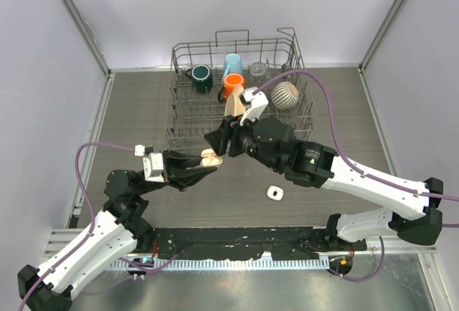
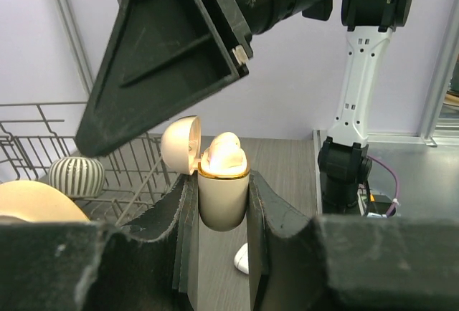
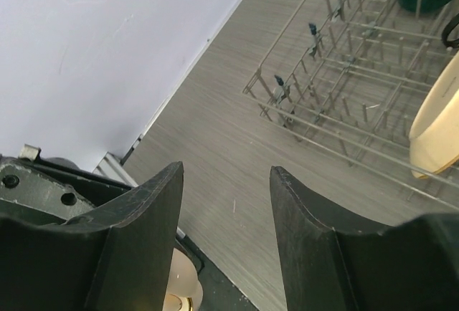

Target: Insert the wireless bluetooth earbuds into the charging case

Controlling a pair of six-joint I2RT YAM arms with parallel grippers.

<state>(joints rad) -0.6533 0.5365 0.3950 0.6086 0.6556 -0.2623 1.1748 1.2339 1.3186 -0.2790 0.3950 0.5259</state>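
My left gripper (image 1: 209,160) is shut on a cream charging case (image 2: 223,207) with a gold rim and holds it upright above the table. Its lid (image 2: 179,143) is hinged open to the back. A cream earbud (image 2: 224,152) sits in the case's mouth; I cannot tell if there is a second one. My right gripper (image 1: 217,141) is open and empty, just above and behind the case; one of its fingers (image 2: 165,60) looms over the lid. In the right wrist view the right gripper (image 3: 226,182) frames bare table, and the lid (image 3: 181,282) shows at the bottom.
A small white rounded case (image 1: 275,193) lies on the table right of the grippers and shows below the held case (image 2: 242,257). A wire dish rack (image 1: 176,121) at the back holds a green mug (image 1: 201,77), blue cup (image 1: 232,64), orange cup (image 1: 233,83), striped bowl (image 1: 285,95) and a cream plate (image 3: 437,125).
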